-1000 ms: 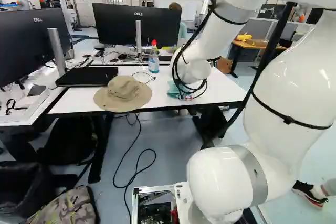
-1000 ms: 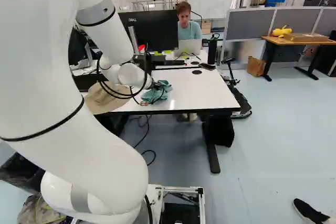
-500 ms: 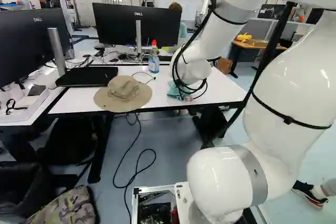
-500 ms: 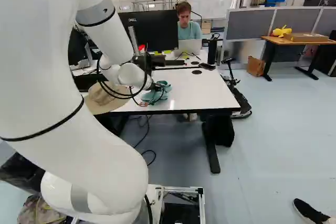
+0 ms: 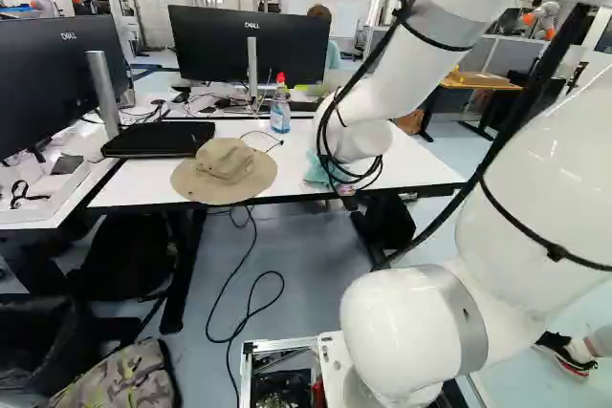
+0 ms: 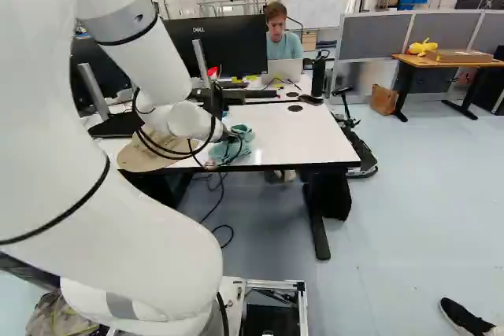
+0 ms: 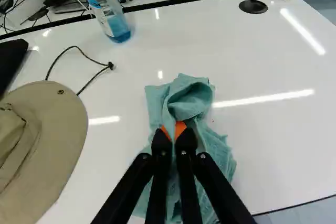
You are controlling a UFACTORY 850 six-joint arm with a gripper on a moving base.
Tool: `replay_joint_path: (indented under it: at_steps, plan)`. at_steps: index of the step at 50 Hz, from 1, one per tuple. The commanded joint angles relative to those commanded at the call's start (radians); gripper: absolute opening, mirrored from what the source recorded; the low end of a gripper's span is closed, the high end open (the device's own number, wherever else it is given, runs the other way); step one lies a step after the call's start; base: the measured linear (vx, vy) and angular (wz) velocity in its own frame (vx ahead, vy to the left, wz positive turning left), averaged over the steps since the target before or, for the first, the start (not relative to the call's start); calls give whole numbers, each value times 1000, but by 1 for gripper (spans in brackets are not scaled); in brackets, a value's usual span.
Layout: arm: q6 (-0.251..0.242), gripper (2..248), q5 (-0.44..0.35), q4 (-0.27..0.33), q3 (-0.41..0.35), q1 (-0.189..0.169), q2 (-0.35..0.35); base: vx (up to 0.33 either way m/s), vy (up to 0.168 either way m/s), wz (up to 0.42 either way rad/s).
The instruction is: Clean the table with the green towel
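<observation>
Item, green towel (image 7: 218, 148): lying bunched by the front edge of the desk (image 7: 268, 61), below my gripper (image 7: 174, 132) and reaching a little ahead of it, its long axis running roughly front to back, in line with my fingers.
Item, hand: clenching, both orange pads (image 7: 180, 128) pressing a towel fold from two sides; loose cloth spreading around and beneath.
Item, sun hat (image 7: 60, 124): resting to the towel's left, not touching it, its brim overhanging the front edge (image 5: 225, 171).
Item, cord (image 7: 79, 48): trailing from the hat toward the back edge.
Item, spray bottle (image 7: 113, 22): standing farthest, near the back edge, left of the towel's line.
Remark: I am judging the wipe to be under way or just starting; the next stroke is calling for a low sweep toward the right edge, since going left is risking snagging the hat or its cord.
</observation>
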State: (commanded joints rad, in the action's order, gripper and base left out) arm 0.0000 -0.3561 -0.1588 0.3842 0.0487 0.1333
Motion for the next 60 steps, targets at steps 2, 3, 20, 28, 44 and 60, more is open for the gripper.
replay_joint_path:
  at_steps: [2, 3, 20, 28, 44, 60]
  plan:
    - [0, 25, 0, 0, -9, 0, 10, 0, 0, 0]
    - [0, 25, 0, 0, -15, 0, 16, 0, 0, 0]
    - [0, 25, 0, 0, -62, -46, 67, 0, 0, 0]
    - [0, 25, 0, 0, -59, -79, 65, 0, 0, 0]
    - [0, 25, 0, 0, -43, -145, 47, 0, 0, 0]
    - [0, 25, 0, 0, -13, -208, 14, 0, 0, 0]
